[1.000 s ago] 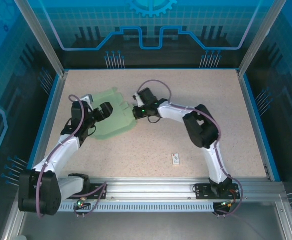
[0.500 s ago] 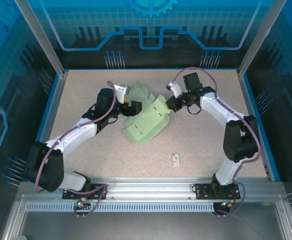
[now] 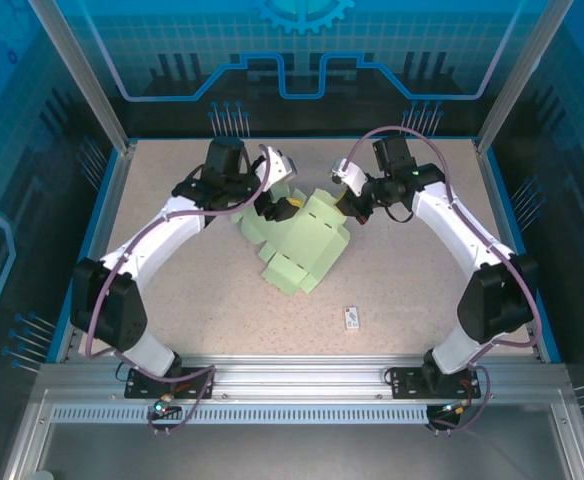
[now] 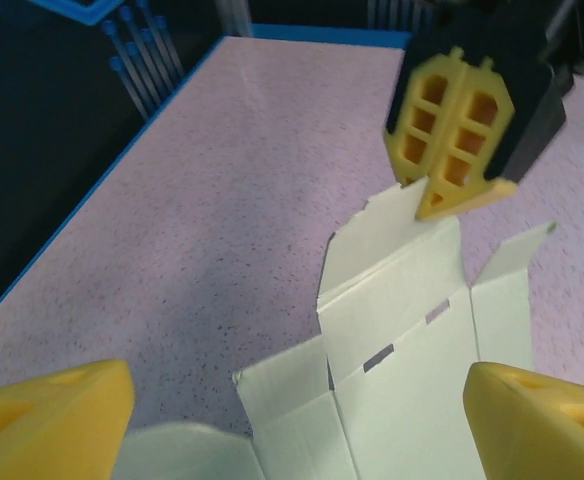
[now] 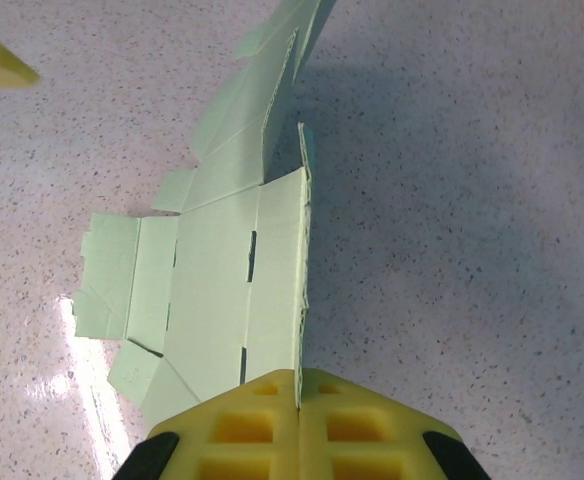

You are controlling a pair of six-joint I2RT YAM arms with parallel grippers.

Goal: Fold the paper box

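Pinching the paper box (image 3: 302, 245) edge in my right gripper (image 3: 353, 207); left gripper (image 3: 280, 203) spread wide above it; sheet largely flat, folding outstanding.

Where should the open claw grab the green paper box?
The left claw should take the paper box by the flap edge on its own side, opposite the edge the shut right claw pinches. Come in low from the side: the card is thin and looks tilted up there.
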